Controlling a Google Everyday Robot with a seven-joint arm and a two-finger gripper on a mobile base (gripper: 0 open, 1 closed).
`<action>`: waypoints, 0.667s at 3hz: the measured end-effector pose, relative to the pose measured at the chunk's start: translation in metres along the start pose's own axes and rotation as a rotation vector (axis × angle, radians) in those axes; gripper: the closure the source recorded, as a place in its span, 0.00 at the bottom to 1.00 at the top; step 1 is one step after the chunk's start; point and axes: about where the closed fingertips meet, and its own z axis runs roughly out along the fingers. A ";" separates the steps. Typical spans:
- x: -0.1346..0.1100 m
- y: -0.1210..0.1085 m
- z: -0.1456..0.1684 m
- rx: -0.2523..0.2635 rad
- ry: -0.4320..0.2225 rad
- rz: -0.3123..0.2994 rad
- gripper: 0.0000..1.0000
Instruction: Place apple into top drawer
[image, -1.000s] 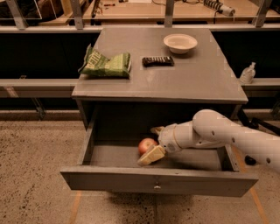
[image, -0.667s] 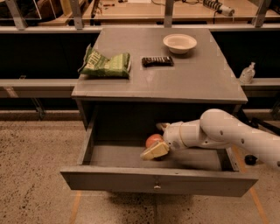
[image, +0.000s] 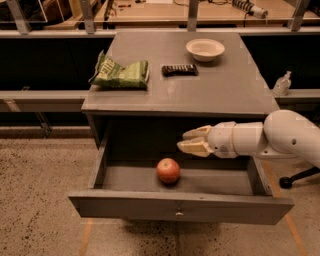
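Claw (image: 182, 140) above apple (image: 168, 170) in open top drawer (image: 125, 205); speckled floor (image: 40, 190).

Looks like a robotics lab or workshop: speckled hard floor (image: 40, 200), metal-framed workbenches (image: 150, 12) behind the grey table (image: 225, 85), a pump bottle (image: 282, 84) on a ledge — and a robot gripper (image: 186, 140) above the open top drawer (image: 180, 206), fingers (image: 197, 133) slightly parted.

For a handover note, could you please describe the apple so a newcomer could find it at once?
Start at the grey wooden cabinet; its wide top drawer stands pulled open. Near the middle of the drawer floor lies the round red apple, the only red thing in view, with the white robot gripper hovering above and to its right.
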 end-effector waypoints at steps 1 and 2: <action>-0.065 0.002 -0.050 -0.016 -0.116 -0.048 0.86; -0.161 0.006 -0.119 -0.027 -0.277 -0.237 1.00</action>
